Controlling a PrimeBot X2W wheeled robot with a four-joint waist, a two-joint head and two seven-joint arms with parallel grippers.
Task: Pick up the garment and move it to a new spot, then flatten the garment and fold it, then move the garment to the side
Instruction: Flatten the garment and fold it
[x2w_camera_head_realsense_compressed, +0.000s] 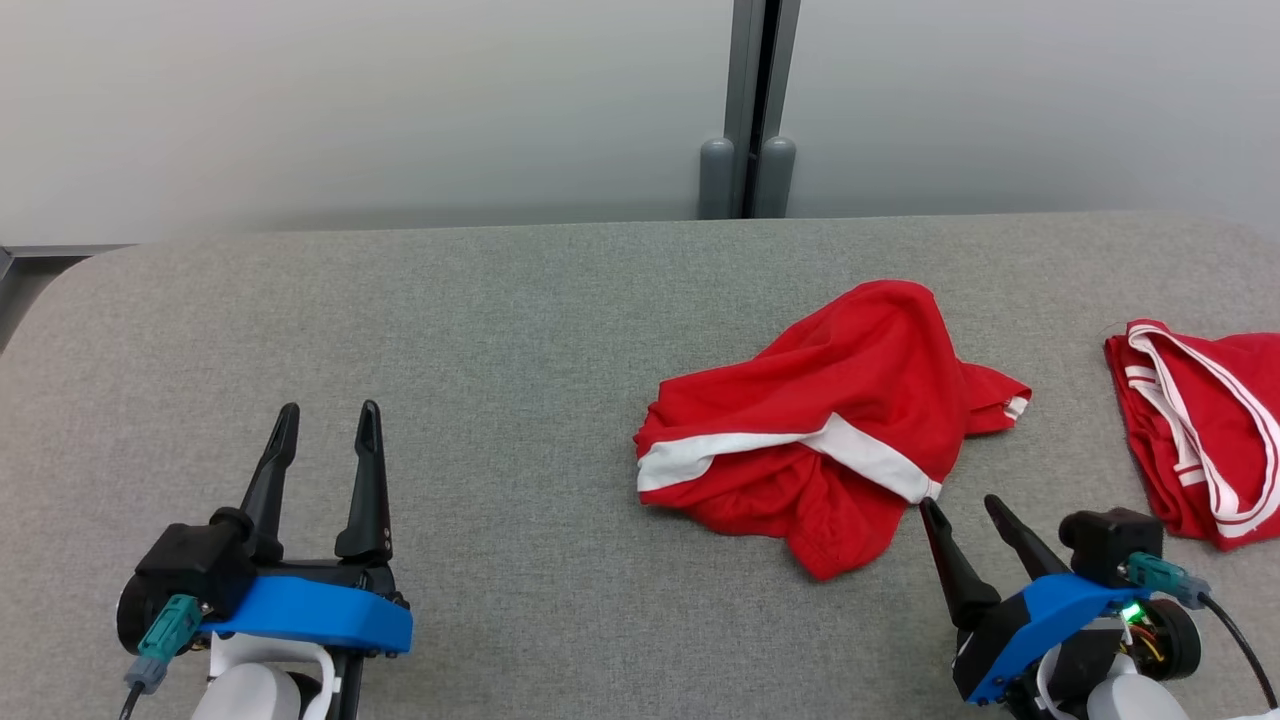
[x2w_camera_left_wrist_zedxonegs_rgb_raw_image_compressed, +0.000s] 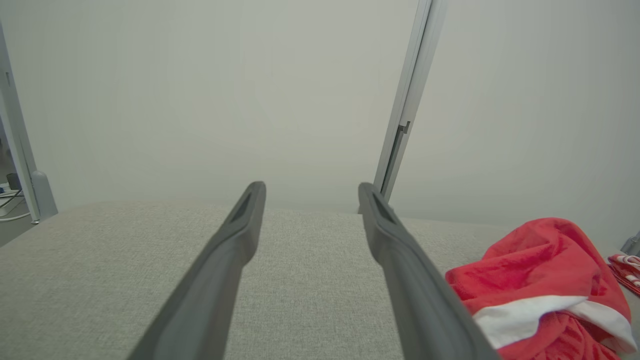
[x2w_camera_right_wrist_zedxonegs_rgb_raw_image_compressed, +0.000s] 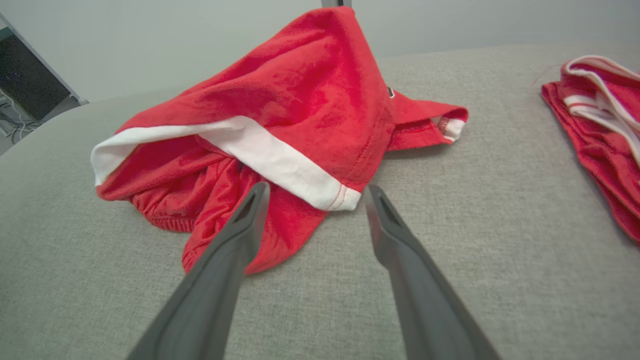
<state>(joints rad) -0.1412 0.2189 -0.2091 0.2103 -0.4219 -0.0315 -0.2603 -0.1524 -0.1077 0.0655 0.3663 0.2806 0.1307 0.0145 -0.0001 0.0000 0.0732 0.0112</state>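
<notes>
My left claw (x2w_camera_head_realsense_compressed: 330, 408) is spread wide over the grey table (x2w_camera_head_realsense_compressed: 500, 330), holding nothing; mid-table the crumpled red garment (x2w_camera_head_realsense_compressed: 850, 400) lies heaped; my right claw (x2w_camera_head_realsense_compressed: 960, 502) is spread too, empty, tips just beside its white hem (x2w_camera_head_realsense_compressed: 880, 460); a second red garment (x2w_camera_head_realsense_compressed: 1200, 440) sits far right.

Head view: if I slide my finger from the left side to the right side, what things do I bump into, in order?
left tool → crumpled red garment → second red garment with white stripes, at the right edge
</notes>
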